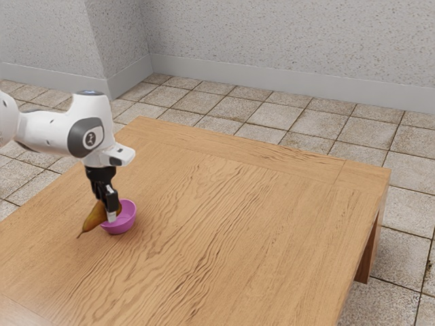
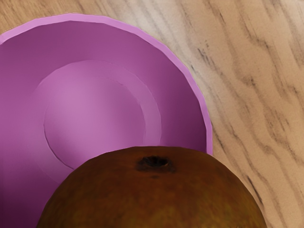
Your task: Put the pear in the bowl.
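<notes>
Black two-finger gripper (image 1: 109, 211) gripping a brown-gold pear (image 1: 94, 217), fingers parted by the fruit's width, pear tilted, blunt end above a round pinkish-purple bowl (image 1: 127, 223), stem end lower, outside the rim, brown wood-grained table (image 1: 224, 238) beneath.

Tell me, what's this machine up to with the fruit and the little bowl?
A robot arm has a brown pear in its black gripper, right at a pink bowl on a wooden table. The pear is tilted, its fat end toward the bowl and its stem end sticking out past the rim. It has not been let go inside the bowl yet; the arm seems to be about to put it there.
</notes>
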